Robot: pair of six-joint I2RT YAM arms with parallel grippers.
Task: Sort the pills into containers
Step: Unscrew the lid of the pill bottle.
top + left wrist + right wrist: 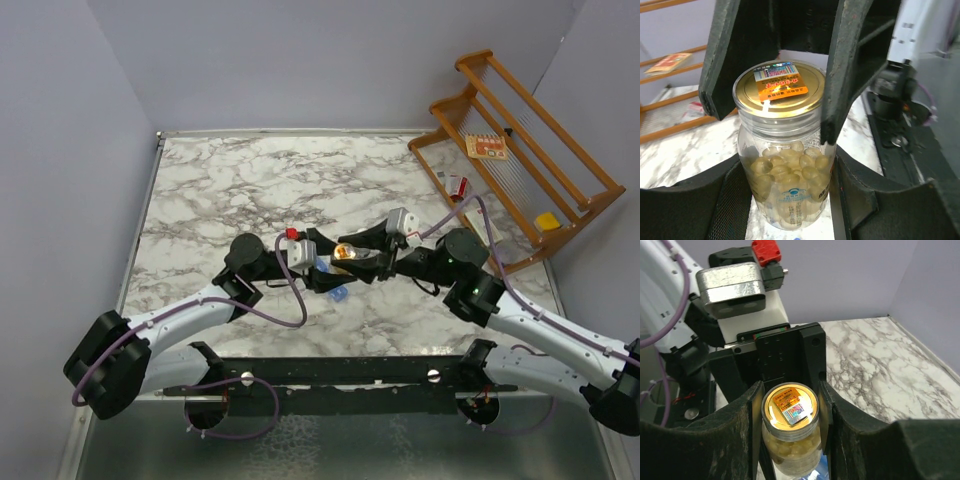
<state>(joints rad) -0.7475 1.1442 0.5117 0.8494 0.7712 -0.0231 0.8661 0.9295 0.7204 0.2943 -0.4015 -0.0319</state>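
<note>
A clear pill bottle (345,253) with a gold lid (779,87) is held between both arms above the middle of the marble table (230,190). It is full of pale yellow pills (790,165). My left gripper (787,177) is shut on the bottle's body (785,210), its mesh pads (732,200) against the sides. My right gripper (790,407) comes from the opposite side, its fingers (747,412) pressed to the lid (790,406). A bit of the blue containers strip (338,295) shows beneath the bottle; the rest is hidden by the grippers.
A wooden rack (520,140) leans at the back right, with a printed card (487,147), a yellow piece (546,221) and a small red and white item (455,185) on it. Pale walls close the left, back and right.
</note>
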